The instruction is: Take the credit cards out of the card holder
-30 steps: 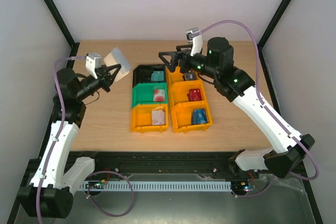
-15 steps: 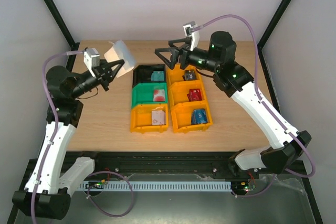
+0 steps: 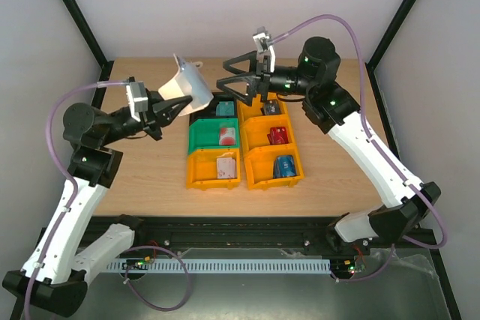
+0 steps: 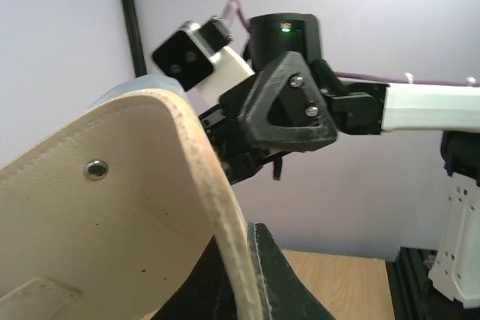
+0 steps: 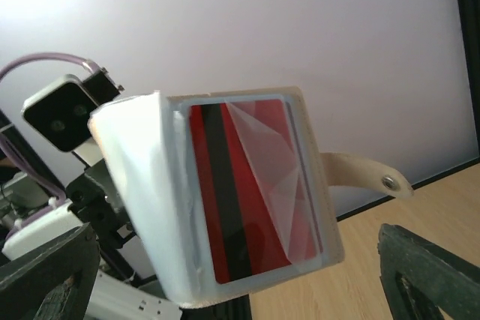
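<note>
My left gripper (image 3: 169, 107) is shut on the lower edge of the card holder (image 3: 188, 84) and holds it up in the air, left of the bins. In the left wrist view the holder's (image 4: 112, 207) cream inside fills the left, its edge pinched at my left gripper (image 4: 262, 260). My right gripper (image 3: 237, 85) stands open just right of the holder, facing it without touching. The right wrist view shows the pale holder (image 5: 142, 207) between the spread fingers (image 5: 427, 267), with a red credit card (image 5: 247, 185) behind its clear window and a snap tab (image 5: 367, 174).
Bins stand mid-table: black (image 3: 202, 101), green (image 3: 201, 137) and orange (image 3: 201, 170) on the left, an orange column (image 3: 255, 140) on the right. Each holds a card, such as a teal (image 3: 224, 109), red (image 3: 278, 136) and blue (image 3: 284, 165) one.
My left arm has raised the card holder and carried it right, toward the bins. My right gripper has swung left and up toward it, still open.
</note>
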